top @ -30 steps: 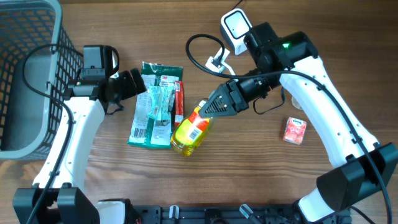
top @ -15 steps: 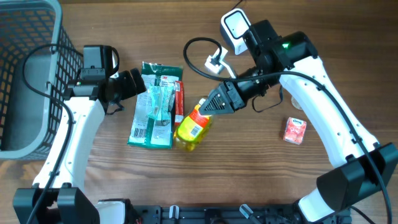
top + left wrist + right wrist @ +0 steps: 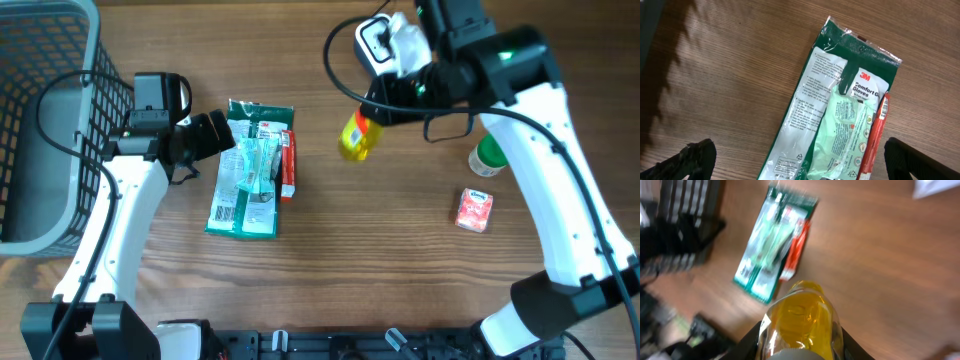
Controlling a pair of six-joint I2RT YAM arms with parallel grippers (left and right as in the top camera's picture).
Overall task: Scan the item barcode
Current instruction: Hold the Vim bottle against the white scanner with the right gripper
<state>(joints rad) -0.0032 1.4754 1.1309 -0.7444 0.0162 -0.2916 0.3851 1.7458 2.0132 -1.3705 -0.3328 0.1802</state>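
A yellow bottle point(image 3: 355, 137) hangs in the air at the back of the table, held at a slant with my right gripper point(image 3: 382, 108) shut on it. It sits just below and left of the white scanner point(image 3: 378, 45). In the right wrist view the bottle point(image 3: 802, 320) fills the space between the fingers of the right gripper point(image 3: 801, 339), and no barcode shows. My left gripper point(image 3: 215, 135) stands open and holds nothing, hovering at the left edge of a green glove packet point(image 3: 245, 170). In its wrist view the left gripper point(image 3: 802, 160) straddles that packet point(image 3: 840, 110).
A red tube point(image 3: 288, 165) lies on the packet's right side. At the far left stands a grey mesh basket point(image 3: 40, 100). On the right are a small pink box point(image 3: 474, 210) and a green-capped container point(image 3: 488, 157). A black cable point(image 3: 335, 45) loops by the scanner.
My right arm has carried the yellow bottle back and to the right, beside the scanner. The left arm has not moved.
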